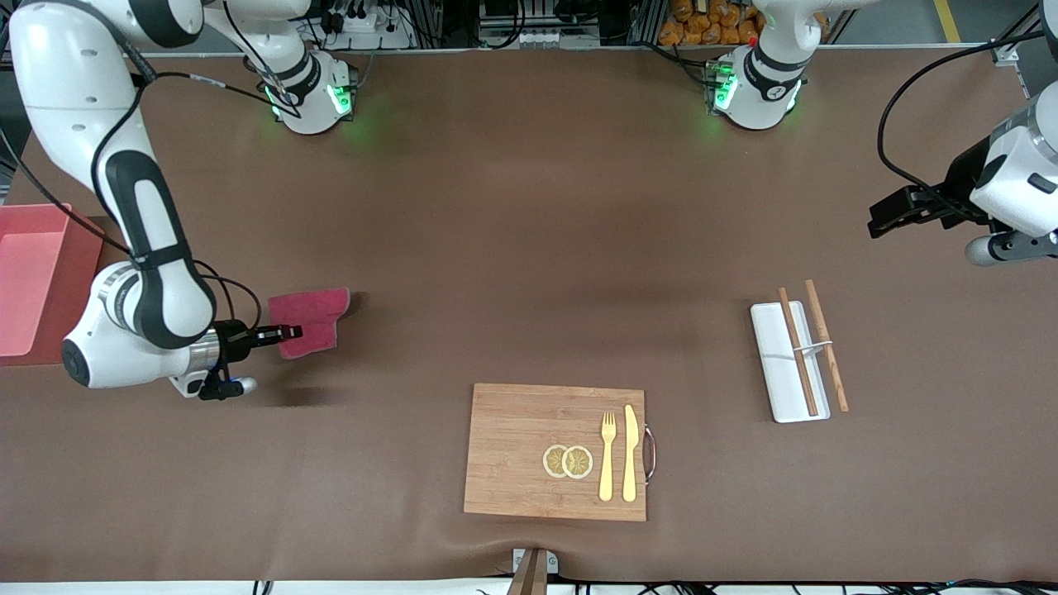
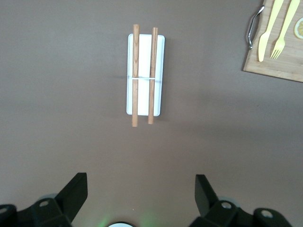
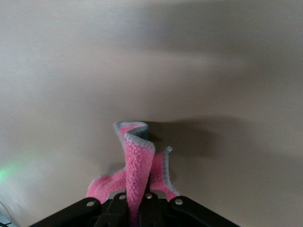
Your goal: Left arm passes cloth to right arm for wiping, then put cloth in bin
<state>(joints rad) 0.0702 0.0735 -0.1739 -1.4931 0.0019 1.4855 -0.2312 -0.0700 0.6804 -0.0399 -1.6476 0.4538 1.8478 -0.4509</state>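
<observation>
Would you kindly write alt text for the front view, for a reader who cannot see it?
The right claw grips the magenta cloth above the brown table, near the pink bin. The left claw waits open over the table's other end, above a white tray with chopsticks.

fork beside knife, on board

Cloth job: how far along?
Pickup looks done: the right hand is shut on the cloth over the table near the bin; the left hand waits open above the white tray. Binning remains; wiping can't be judged.
</observation>
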